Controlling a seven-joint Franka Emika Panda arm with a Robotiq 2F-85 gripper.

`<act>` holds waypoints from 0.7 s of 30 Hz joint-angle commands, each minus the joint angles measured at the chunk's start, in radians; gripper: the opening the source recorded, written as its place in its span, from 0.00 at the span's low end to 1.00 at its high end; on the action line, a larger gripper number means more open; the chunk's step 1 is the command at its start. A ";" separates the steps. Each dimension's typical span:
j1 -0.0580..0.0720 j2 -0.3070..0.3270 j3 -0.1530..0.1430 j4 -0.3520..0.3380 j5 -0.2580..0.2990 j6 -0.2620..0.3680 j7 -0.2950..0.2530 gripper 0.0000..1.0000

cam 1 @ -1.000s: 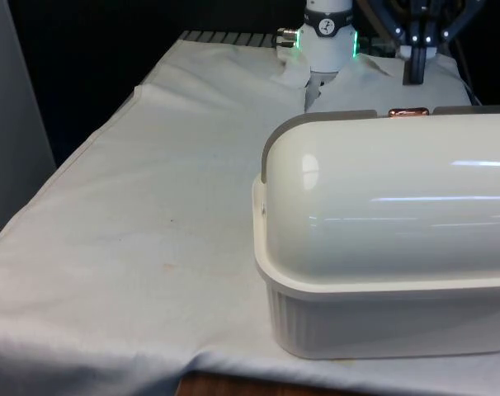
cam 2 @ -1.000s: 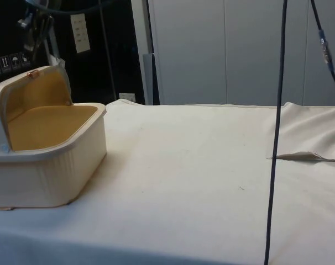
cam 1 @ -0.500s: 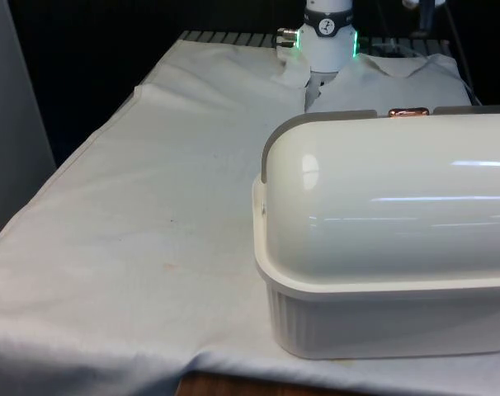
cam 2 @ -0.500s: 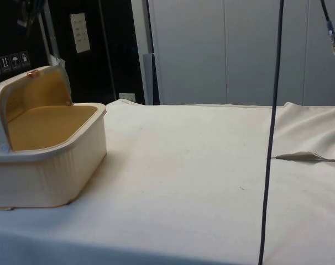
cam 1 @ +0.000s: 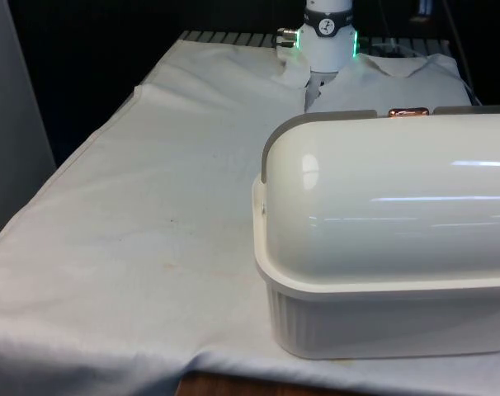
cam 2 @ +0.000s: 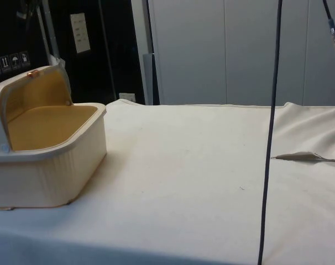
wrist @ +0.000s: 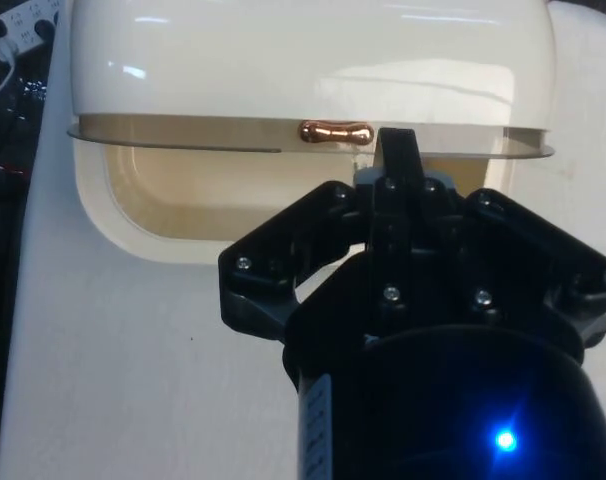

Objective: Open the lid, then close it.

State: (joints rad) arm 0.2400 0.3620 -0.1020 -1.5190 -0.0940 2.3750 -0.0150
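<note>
A cream bread box [cam 1: 382,322] stands at the front view's right, its back to that camera. Its rounded lid [cam 1: 398,190] is rolled back, and the copper handle [cam 1: 408,111] sits at the top edge. The side view shows the box [cam 2: 51,171] open, with a tan inside [cam 2: 43,127] and the handle [cam 2: 31,73] up at the lid's rim. In the wrist view my gripper [wrist: 396,150] hangs well above the box, clear of the handle [wrist: 335,131] and the lid [wrist: 303,60]. Its fingers are together, with nothing between them.
A white cloth [cam 1: 151,206] covers the table. The robot's base [cam 1: 327,37] stands at the far end behind the box. A dark cable [cam 2: 270,138] hangs down in the side view, near a fold in the cloth [cam 2: 305,157].
The gripper, behind the box at the front view's upper right a second ago, has risen out of that view. The hanging cable shifted slightly. The lid has not moved.
</note>
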 commanded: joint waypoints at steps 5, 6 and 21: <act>0.002 0.003 0.001 0.010 0.000 -0.004 -0.001 0.03; 0.005 0.002 -0.001 0.013 -0.006 -0.014 0.000 0.03; 0.009 0.000 -0.002 0.013 -0.012 -0.012 0.002 0.79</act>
State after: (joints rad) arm 0.2470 0.3640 -0.1010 -1.5070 -0.1000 2.3700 -0.0160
